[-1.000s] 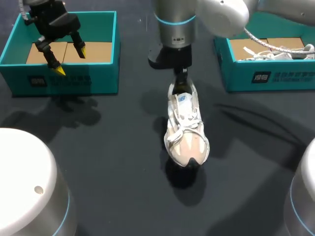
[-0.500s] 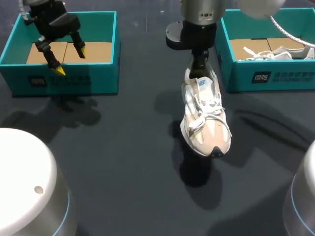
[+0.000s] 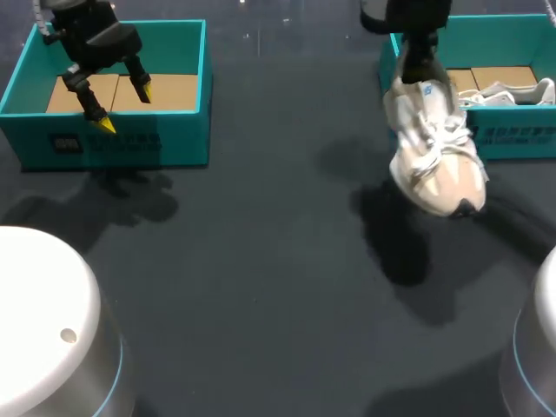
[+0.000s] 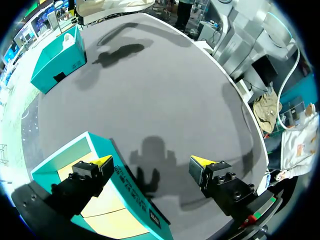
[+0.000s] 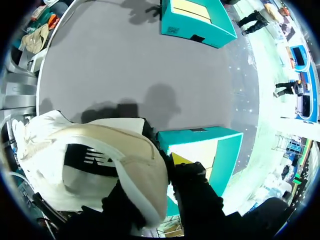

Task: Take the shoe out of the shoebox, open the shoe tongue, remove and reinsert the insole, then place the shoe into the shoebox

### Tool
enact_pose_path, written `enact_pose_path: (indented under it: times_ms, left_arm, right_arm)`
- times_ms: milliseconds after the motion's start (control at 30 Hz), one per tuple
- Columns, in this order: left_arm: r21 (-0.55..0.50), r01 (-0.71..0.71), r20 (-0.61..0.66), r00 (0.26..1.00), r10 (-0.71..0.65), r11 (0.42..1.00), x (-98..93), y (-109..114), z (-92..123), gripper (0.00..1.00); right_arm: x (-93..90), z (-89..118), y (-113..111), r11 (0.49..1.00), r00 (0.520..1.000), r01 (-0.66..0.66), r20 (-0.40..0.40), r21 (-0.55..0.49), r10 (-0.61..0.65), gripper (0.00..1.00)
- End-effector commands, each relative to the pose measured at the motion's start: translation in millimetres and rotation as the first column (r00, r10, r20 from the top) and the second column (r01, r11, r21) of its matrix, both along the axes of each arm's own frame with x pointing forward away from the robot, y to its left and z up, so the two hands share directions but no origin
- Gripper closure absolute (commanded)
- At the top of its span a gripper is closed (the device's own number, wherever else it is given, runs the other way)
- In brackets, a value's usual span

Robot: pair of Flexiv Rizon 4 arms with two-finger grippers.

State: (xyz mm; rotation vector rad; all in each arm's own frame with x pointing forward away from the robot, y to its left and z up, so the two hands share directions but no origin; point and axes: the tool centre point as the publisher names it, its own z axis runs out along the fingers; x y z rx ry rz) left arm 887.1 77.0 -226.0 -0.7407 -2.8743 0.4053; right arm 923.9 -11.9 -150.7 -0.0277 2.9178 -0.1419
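A white and beige sneaker (image 3: 434, 161) hangs in the air, toe tipped down toward the table, in front of the left front corner of the right teal shoebox (image 3: 512, 136). My right gripper (image 3: 417, 68) is shut on its heel collar from above. In the right wrist view the shoe (image 5: 100, 165) fills the space beside one yellow fingertip (image 5: 180, 159); the other finger is hidden inside the shoe, and the shoebox (image 5: 200, 147) lies just beyond. My left gripper (image 3: 124, 106) hangs open and empty above the left teal box (image 3: 113, 143), as the left wrist view also shows for the gripper (image 4: 152, 162).
Another white shoe (image 3: 512, 91) lies inside the right shoebox on brown cardboard. The left box (image 4: 105, 210) holds only a brown cardboard floor. Dark grey tabletop (image 3: 261, 261) spreads between the two boxes.
My right arm has carried the shoe from the table's middle to the right and back, up to the right shoebox's front corner. The left arm has not moved.
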Motion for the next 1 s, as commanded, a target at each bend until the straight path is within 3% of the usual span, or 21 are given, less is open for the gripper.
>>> enact_pose_path:
  times_ms: [33,233,767,1000]
  left_arm:
    - [0.001,0.000,0.002,1.000,0.000,1.000,-0.5,0.4,0.2,0.00]
    - [0.001,0.000,0.002,1.000,0.000,1.000,-0.5,0.4,0.2,0.00]
    - [0.001,0.000,0.002,1.000,0.000,1.000,-0.5,0.4,0.2,0.00]
    - [0.001,0.000,0.002,1.000,0.000,1.000,-0.5,0.4,0.2,0.00]
  right_arm:
    - [43.0,20.1,-54.0,1.000,1.000,-0.006,-0.029,-0.004,0.006,1.00]
    - [99.5,33.2,-117.9,0.999,0.997,-0.054,0.045,-0.003,0.054,1.00]
    - [99.5,33.2,-117.9,0.999,0.997,-0.054,0.045,-0.003,0.054,1.00]
    - [173.6,37.6,-183.2,0.994,0.990,-0.111,0.091,0.012,0.109,1.00]
